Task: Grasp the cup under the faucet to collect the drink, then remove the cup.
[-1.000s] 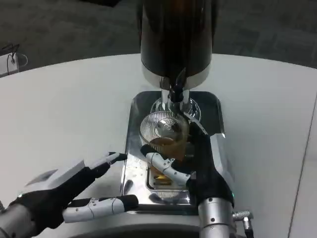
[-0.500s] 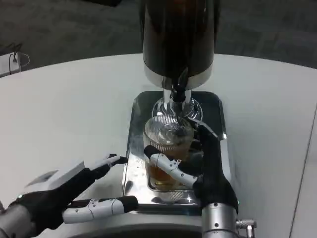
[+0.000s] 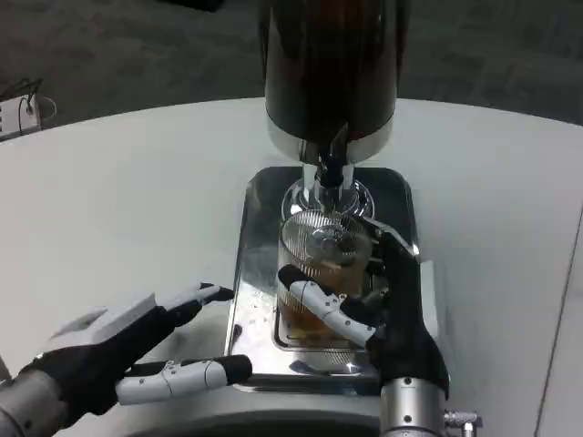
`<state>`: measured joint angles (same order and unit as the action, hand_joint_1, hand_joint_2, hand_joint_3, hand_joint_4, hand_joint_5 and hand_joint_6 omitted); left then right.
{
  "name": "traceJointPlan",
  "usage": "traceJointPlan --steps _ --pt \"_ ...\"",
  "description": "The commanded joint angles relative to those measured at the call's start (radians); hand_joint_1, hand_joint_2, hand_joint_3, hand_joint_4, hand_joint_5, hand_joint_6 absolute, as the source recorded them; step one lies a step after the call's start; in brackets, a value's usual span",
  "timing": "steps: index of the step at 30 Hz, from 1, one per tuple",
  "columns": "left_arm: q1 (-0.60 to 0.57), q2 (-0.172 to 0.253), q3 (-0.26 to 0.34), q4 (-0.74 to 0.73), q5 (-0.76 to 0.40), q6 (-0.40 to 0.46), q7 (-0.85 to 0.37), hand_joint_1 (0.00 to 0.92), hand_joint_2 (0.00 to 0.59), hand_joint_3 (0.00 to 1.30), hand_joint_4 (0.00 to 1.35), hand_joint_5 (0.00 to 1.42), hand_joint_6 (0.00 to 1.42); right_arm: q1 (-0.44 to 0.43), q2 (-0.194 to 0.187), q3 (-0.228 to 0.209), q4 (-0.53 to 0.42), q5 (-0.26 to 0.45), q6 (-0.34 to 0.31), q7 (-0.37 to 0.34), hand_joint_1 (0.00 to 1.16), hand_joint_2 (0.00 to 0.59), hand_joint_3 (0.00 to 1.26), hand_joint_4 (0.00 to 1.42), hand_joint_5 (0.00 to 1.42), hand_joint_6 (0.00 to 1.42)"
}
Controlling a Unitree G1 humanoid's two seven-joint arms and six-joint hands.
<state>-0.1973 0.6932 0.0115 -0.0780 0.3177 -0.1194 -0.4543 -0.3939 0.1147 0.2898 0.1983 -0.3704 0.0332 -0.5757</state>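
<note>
**Operator:** Since the whole picture has crept a little over the last second, I take some of the shift as my camera moving, but not all of it. The right hand grips the ribbed cup, fingers wrapped round its near side, and the cup is now upright where a second ago it was tipped toward me.

**Supervisor:** Where is it against the faucet?

**Operator:** Directly below the faucet, held above the steel drip tray at the foot of the dark dispenser. There is amber drink in the lower part of the cup. I cannot make out a stream falling, so I won't say whether it is filling.

**Supervisor:** And your other hand?

**Operator:** The left hand hovers open above the white table, fingers spread, its fingertips just beside the tray's left edge. It has barely stirred.

**Supervisor:** So where are we?

**Operator:** My judgement: collecting is under way or nearly done. Levelling the cup matters, because the next move is drawing it out from under the spout without slopping.
</note>
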Motion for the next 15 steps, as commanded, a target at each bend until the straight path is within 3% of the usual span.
traceJointPlan --steps 1,15 --pt "-0.013 0.004 -0.016 0.029 -0.007 -0.020 -0.010 0.000 0.021 0.12 0.02 0.08 0.11 0.054 0.035 -0.009 -0.056 -0.001 -0.029 0.000 0.90 0.285 0.76 0.95 1.06 1.22" --pt "-0.062 -0.007 -0.042 0.088 -0.003 -0.048 0.004 0.000 0.022 0.12 0.02 0.08 0.11 0.133 -0.026 -0.049 -0.191 0.018 -0.046 0.128 0.90 0.279 0.89 1.06 1.21 1.35"
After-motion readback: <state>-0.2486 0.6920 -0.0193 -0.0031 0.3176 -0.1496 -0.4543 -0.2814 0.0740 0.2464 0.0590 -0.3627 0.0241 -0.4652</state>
